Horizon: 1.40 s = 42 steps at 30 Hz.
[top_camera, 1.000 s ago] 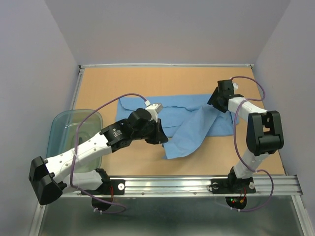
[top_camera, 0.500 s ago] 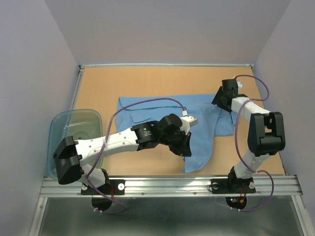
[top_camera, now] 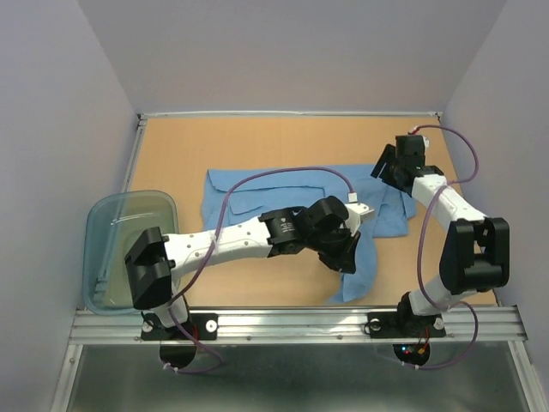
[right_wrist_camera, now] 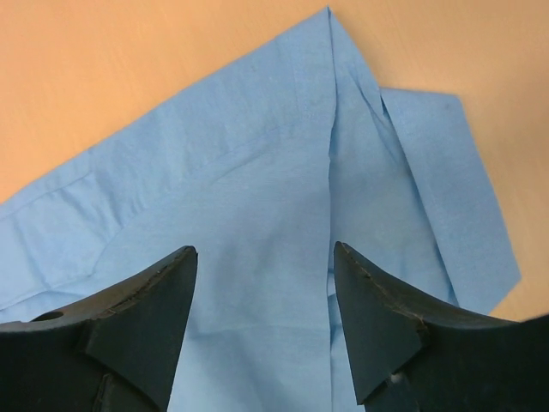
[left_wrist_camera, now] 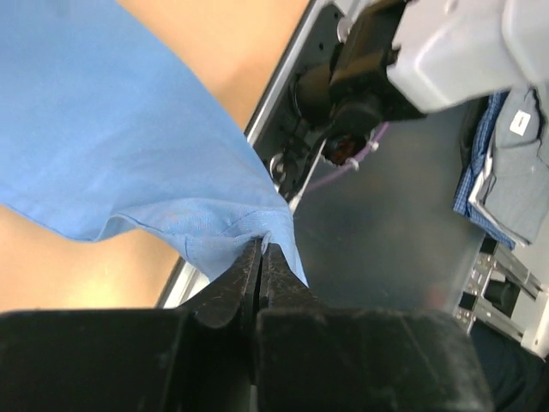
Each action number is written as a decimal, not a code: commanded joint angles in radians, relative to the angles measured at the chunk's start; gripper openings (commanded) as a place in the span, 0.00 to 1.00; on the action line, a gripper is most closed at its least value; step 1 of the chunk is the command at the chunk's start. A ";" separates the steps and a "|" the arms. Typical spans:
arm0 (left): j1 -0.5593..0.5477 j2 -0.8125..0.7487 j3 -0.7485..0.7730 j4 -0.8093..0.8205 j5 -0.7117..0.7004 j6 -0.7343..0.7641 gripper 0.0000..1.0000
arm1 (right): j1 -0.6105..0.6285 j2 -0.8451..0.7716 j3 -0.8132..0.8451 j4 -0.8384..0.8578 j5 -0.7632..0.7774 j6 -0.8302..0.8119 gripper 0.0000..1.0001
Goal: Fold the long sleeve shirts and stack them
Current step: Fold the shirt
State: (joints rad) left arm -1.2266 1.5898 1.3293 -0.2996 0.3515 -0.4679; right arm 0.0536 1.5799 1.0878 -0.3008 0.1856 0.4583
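A light blue long sleeve shirt [top_camera: 257, 184] lies spread across the middle of the tan table. One part of it is drawn toward the front right and hangs there as a narrow flap. My left gripper [top_camera: 347, 257] is shut on that flap's edge. In the left wrist view the fingertips [left_wrist_camera: 260, 245] pinch a fold of the shirt [left_wrist_camera: 111, 129] above the table's front rail. My right gripper [top_camera: 386, 167] stands open over the shirt's right end. In the right wrist view its fingers [right_wrist_camera: 264, 253] are spread wide above flat cloth [right_wrist_camera: 257, 197] and hold nothing.
A clear bluish plastic tub [top_camera: 129, 245] sits at the table's left front corner. A metal rail [top_camera: 300, 322] runs along the near edge, with both arm bases on it. Grey walls close in the left, back and right sides.
My left arm has swung right and forward, dragging the pinched part of the shirt toward the front right. My right gripper has lifted off the cloth toward the back and opened wider.
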 commanded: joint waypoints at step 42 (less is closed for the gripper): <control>0.788 0.044 0.033 0.079 -0.242 -0.123 0.94 | 0.469 -0.334 -0.117 -0.055 -0.285 -0.429 0.74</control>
State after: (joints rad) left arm -0.4377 1.7149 1.3087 -0.1478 0.2325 -0.7116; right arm 0.3790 1.2572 0.9684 -0.3809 -0.1478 0.2150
